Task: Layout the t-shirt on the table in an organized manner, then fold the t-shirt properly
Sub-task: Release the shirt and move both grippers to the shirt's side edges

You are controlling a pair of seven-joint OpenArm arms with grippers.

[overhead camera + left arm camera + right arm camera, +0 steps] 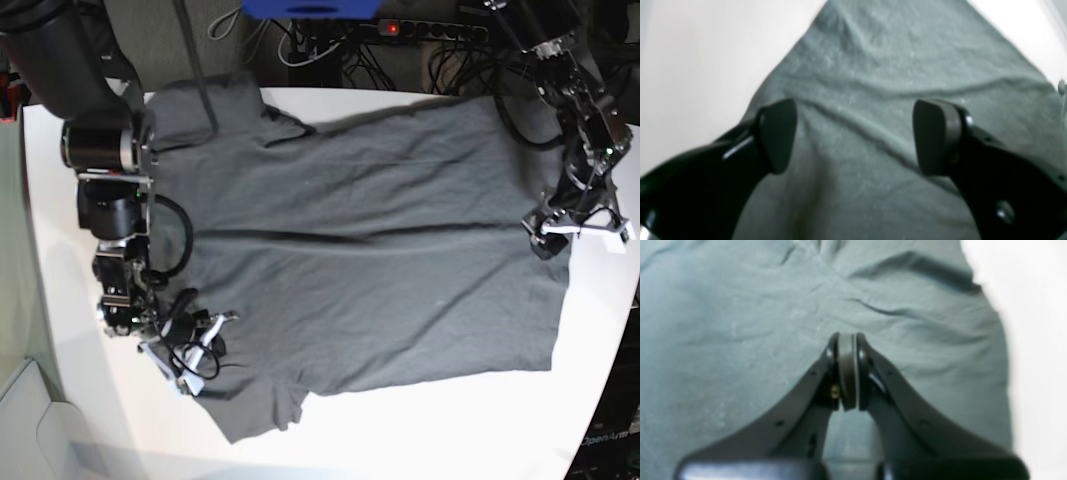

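Dark grey t-shirt (370, 250) spread nearly flat across the white tabletop (420, 430), neck and sleeves toward the base view's left, hem toward its right, shallow creases running through the body. Left end effector (853, 136) poised over the fabric near the hem edge, fingers (776, 133) spread wide with only cloth visible between them and nothing gripped. Right end effector (847, 370) over the sleeve-side part of the shirt, pads (846, 366) pressed fully together, no fabric seen pinched between them.
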